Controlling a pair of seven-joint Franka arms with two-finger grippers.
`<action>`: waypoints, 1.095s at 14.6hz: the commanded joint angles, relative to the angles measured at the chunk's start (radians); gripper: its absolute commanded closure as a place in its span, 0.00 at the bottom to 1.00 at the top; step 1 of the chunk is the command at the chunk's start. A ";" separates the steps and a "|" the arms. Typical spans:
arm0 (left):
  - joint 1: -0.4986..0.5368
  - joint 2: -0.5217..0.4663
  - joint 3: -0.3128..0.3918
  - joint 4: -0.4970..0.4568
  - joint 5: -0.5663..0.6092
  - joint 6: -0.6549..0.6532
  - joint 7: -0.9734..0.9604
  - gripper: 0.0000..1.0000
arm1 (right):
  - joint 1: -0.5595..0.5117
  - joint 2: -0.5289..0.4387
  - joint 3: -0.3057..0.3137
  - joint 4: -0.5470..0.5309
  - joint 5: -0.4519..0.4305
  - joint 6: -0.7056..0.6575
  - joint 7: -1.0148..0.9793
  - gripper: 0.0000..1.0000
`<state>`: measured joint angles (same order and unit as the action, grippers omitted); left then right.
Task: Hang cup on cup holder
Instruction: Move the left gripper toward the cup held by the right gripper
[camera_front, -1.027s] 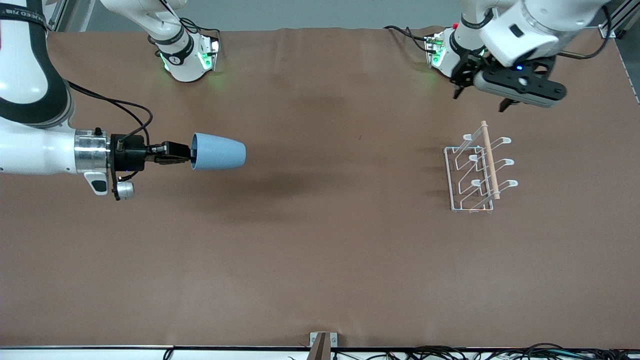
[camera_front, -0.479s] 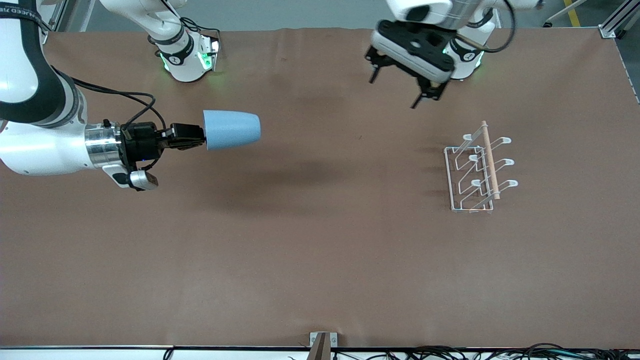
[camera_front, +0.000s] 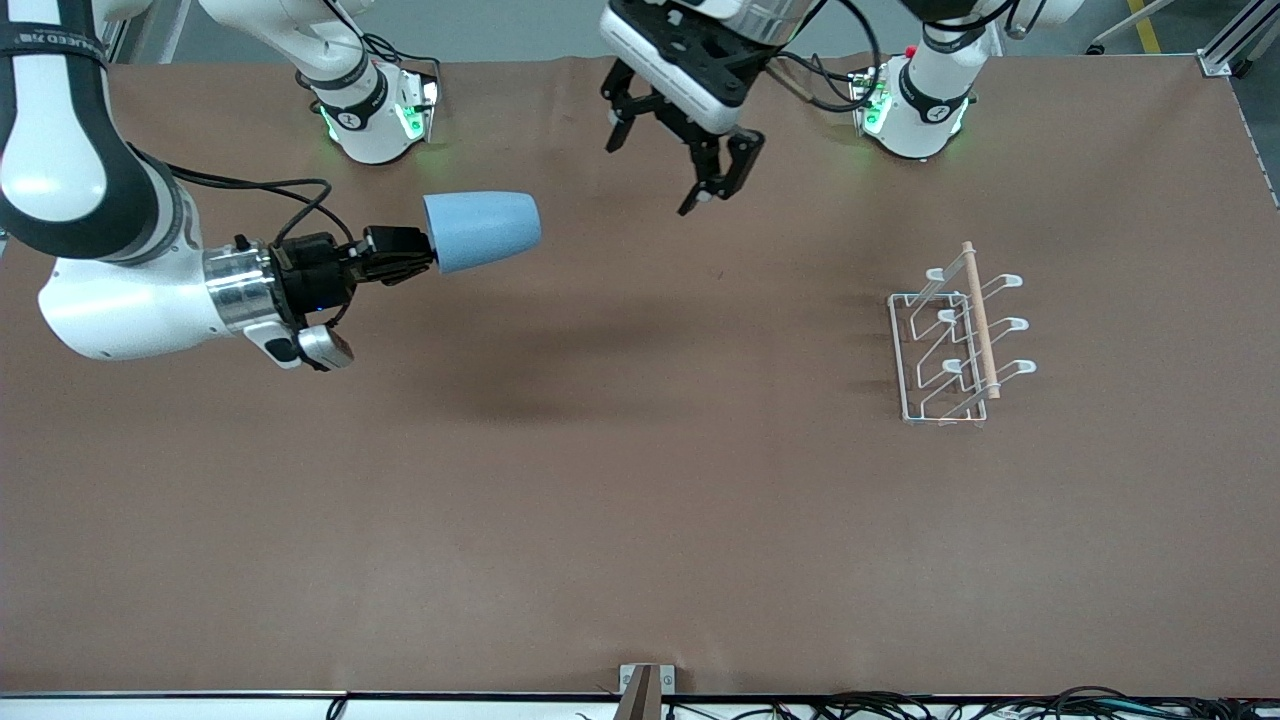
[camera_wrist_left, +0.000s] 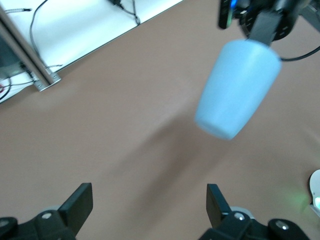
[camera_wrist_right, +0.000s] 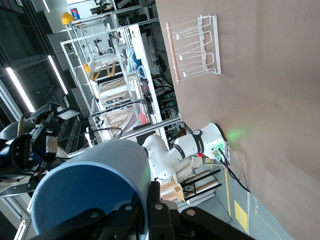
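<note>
In the front view the right tool (camera_front: 408, 255) grips the rim of the light-blue cup (camera_front: 482, 231), which lies sideways in the air over the worktop (camera_front: 640, 500) toward the right arm's end. The left tool (camera_front: 672, 162) hangs open over the worktop between the 2 bases. The cup holder (camera_front: 958, 335) stands toward the left arm's end. The left wrist view shows that tool's spread fingers (camera_wrist_left: 80, 202) and the cup (camera_wrist_left: 237, 89). The right wrist view shows the gripped cup (camera_wrist_right: 90, 187) and the cup holder (camera_wrist_right: 195, 47).
</note>
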<state>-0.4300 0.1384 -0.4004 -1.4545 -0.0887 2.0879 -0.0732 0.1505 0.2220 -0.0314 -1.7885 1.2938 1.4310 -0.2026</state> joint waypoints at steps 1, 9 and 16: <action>-0.036 0.036 0.003 0.031 0.000 0.033 0.013 0.00 | 0.014 -0.003 -0.007 -0.011 0.032 -0.004 -0.015 1.00; -0.111 0.108 0.002 0.081 0.044 0.035 0.021 0.00 | 0.026 0.000 -0.007 -0.009 0.039 -0.003 -0.015 1.00; -0.142 0.199 0.005 0.128 0.058 0.159 0.024 0.00 | 0.027 0.008 -0.008 -0.009 0.038 0.000 -0.017 0.99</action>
<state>-0.5510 0.2975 -0.4001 -1.3681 -0.0540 2.2113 -0.0582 0.1660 0.2307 -0.0314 -1.7885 1.3038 1.4317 -0.2067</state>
